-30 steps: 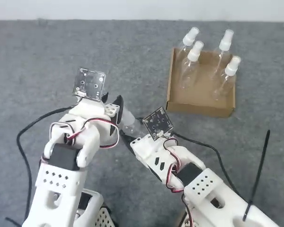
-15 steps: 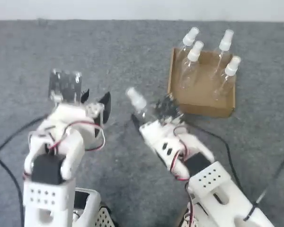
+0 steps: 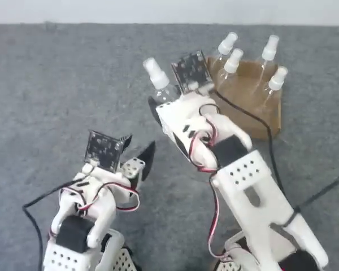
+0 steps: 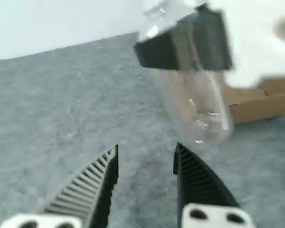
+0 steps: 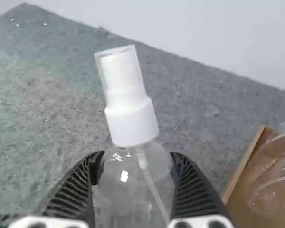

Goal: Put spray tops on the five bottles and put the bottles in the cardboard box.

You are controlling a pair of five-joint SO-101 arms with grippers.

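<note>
The right gripper (image 5: 134,168) is clamping its black jaws around the shoulders of a clear plastic bottle (image 3: 164,95). The bottle is wearing a white spray top (image 5: 126,102) (a thin dip tube is showing inside) and is being held in the air toward the table's (image 3: 56,68) far edge, near the cardboard box (image 3: 271,116). Four capped bottles (image 3: 229,68) are sitting in that box. The right arm is stretching forward across the table. The left gripper (image 4: 146,149) is hanging open over the middle of the table, holding nothing.
</note>
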